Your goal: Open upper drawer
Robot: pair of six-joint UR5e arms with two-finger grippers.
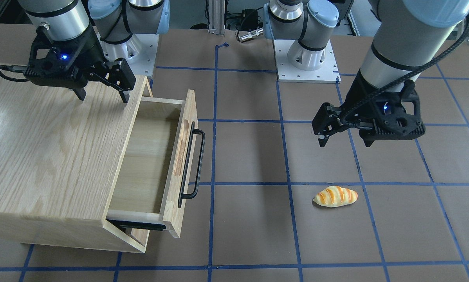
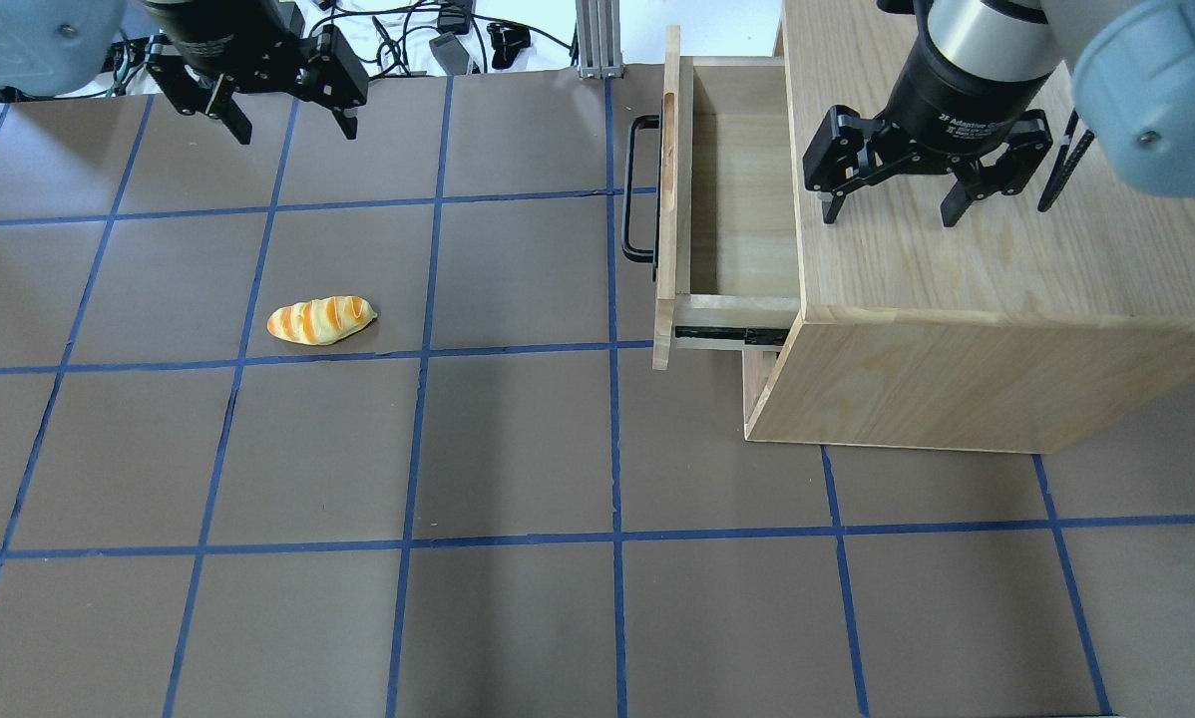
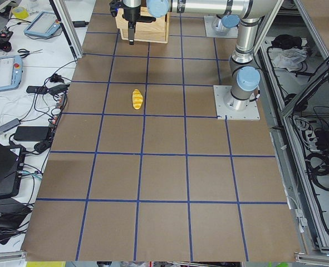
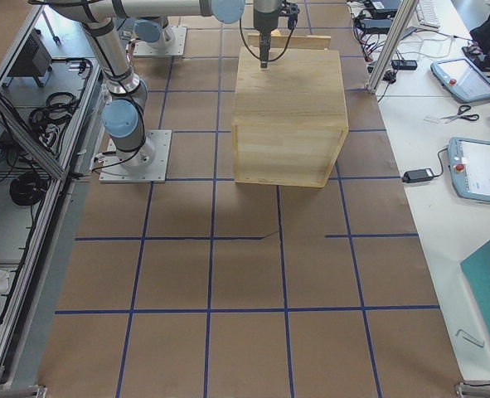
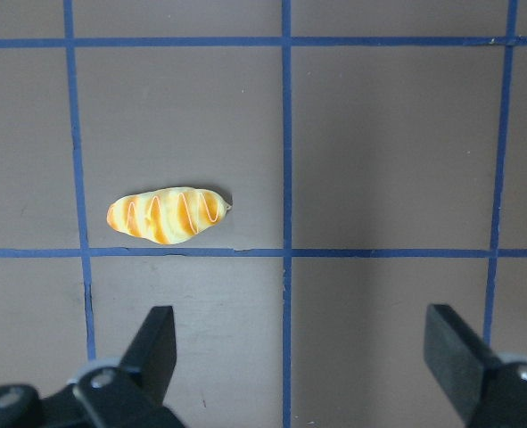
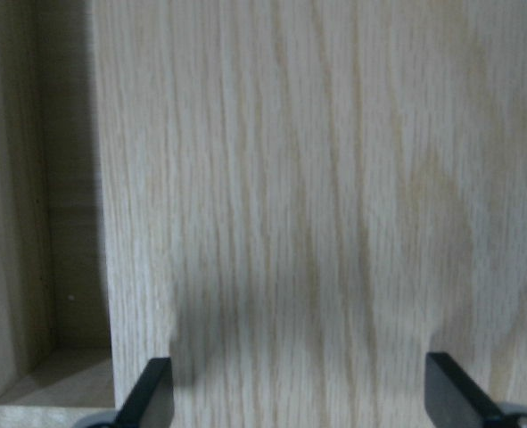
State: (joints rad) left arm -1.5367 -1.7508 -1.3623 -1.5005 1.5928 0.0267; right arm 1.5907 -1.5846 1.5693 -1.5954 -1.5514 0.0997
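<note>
The upper drawer (image 1: 187, 129) is light oak and stands pulled well out of the oak cabinet (image 1: 54, 156); its inside is empty. Its black bar handle (image 1: 192, 164) faces the table's middle. It also shows in the overhead view (image 2: 669, 219), with the handle (image 2: 637, 189). My right gripper (image 1: 102, 97) is open and empty, just above the cabinet top near the drawer edge (image 2: 889, 216); its wrist view shows the oak top (image 6: 317, 178). My left gripper (image 1: 344, 143) is open and empty, hovering over the table far from the drawer (image 2: 293, 132).
A toy bread loaf (image 1: 335, 196) lies on the brown mat (image 1: 250, 156) below my left gripper; it also shows in the left wrist view (image 5: 167, 215) and the overhead view (image 2: 320, 320). Blue tape lines grid the mat. Both arm bases (image 1: 305, 58) stand at the far edge.
</note>
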